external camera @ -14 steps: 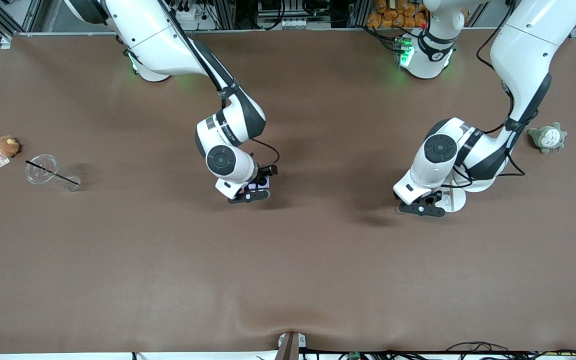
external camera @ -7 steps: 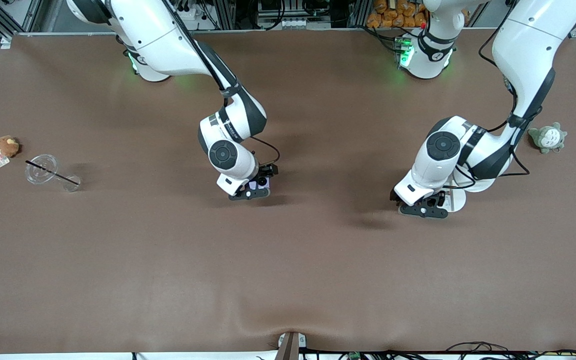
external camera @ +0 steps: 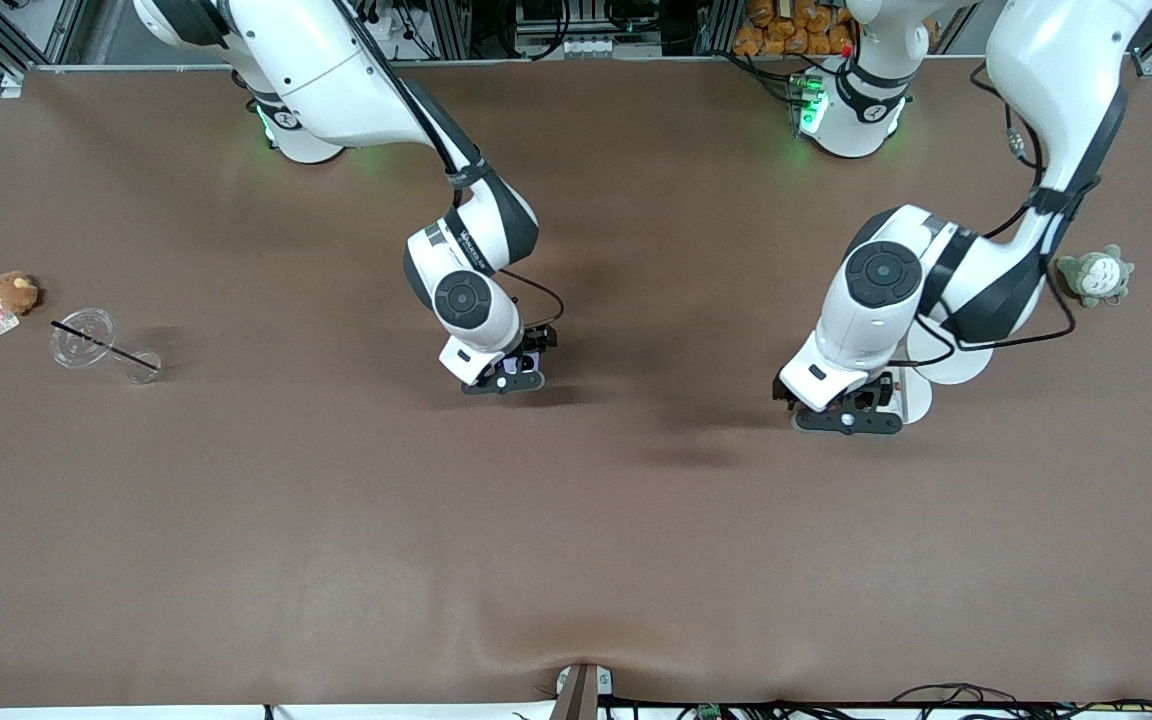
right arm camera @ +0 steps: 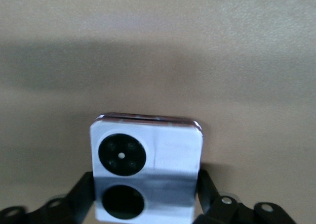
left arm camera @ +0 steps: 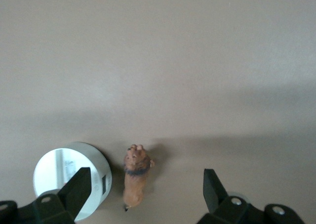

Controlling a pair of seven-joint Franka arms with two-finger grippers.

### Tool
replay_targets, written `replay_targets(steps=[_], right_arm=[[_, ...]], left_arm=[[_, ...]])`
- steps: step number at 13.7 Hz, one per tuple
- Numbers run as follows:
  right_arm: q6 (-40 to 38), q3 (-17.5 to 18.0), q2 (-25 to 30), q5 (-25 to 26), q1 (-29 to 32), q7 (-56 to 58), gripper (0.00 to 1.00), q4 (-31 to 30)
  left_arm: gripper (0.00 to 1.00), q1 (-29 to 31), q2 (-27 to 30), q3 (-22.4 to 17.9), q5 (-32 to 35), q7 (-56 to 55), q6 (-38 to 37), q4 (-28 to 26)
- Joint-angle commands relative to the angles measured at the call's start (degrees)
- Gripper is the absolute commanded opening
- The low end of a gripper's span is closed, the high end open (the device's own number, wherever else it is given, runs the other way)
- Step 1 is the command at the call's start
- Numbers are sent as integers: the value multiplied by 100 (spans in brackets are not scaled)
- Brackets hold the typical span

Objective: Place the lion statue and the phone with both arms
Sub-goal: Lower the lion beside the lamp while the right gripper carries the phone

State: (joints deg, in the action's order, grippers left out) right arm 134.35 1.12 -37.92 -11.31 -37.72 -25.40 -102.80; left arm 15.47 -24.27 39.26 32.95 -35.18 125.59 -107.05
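Lilac phone point(right arm camera: 146, 168) clamped in right gripper point(external camera: 506, 380); left gripper point(left arm camera: 143, 194) wide above lion statue point(left arm camera: 136, 176). Risk: nudging white disc point(left arm camera: 69, 174) while closing.

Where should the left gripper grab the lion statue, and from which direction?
Across its narrow body, from straight above. The lion statue lies on the table well below the open fingers of the left gripper, lengthwise to them, so closing around it would probably pinch its flanks. A white round object sits close beside it.

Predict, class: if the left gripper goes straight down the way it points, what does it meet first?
Probably the white round object beside the lion statue, standing on the table below one of the open fingers of the left gripper, though its depth is unclear.
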Motion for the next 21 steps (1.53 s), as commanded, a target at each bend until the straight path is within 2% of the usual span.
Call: replay_targets(steps=[1,2,3,5,7,9,11,13,14,15,17,18,19,21], right_arm=[[56,-68,-5,137,-60,-132,33,-38],[21,-59,12,137,-34,-132,26,-21],[-40,-59,38,129,-7,-149,0,5],[-731,-59,91,111,124,-246,0,207],[-1741,-59,520,120,492,-185,0,366],[-2472,-59,925,120,923,121,0,349],[-2816,-68,1128,129,1283,482,0,340],[-3237,-199,1225,129,1757,982,0,357],[-3449,-409,1295,164,1925,1350,0,331],[-3625,-672,1356,207,1979,1667,0,322],[-3671,-1086,1340,565,1979,1924,0,305],[-3583,-1174,1322,899,2040,2273,0,296],[-3496,-1288,1313,937,2224,2668,0,278],[-3425,-1298,1278,929,2724,3084,0,261]], left_arm=[[100,61,72,283,-149,20,-883,734],[100,44,72,302,-149,28,-1209,1034],[100,35,81,363,-149,20,-1464,1263],[100,52,72,494,-149,28,-2088,1833],[100,61,81,609,-149,28,-2555,2292],[100,61,89,732,-149,28,-2846,2547],[100,52,98,803,-201,28,-2917,2732],[100,44,255,742,-595,63,-2917,2777],[100,0,387,593,-754,194,-2917,2777],[100,-70,606,261,-938,404,-2917,2777],[100,-333,1080,-660,-1945,879,-2917,2742],[100,-482,1326,-1144,-2525,1116,-2935,2707],[100,-649,1512,-1549,-2879,1353,-3135,2680],[100,-957,1767,-2121,-3171,1522,-3618,2680]])
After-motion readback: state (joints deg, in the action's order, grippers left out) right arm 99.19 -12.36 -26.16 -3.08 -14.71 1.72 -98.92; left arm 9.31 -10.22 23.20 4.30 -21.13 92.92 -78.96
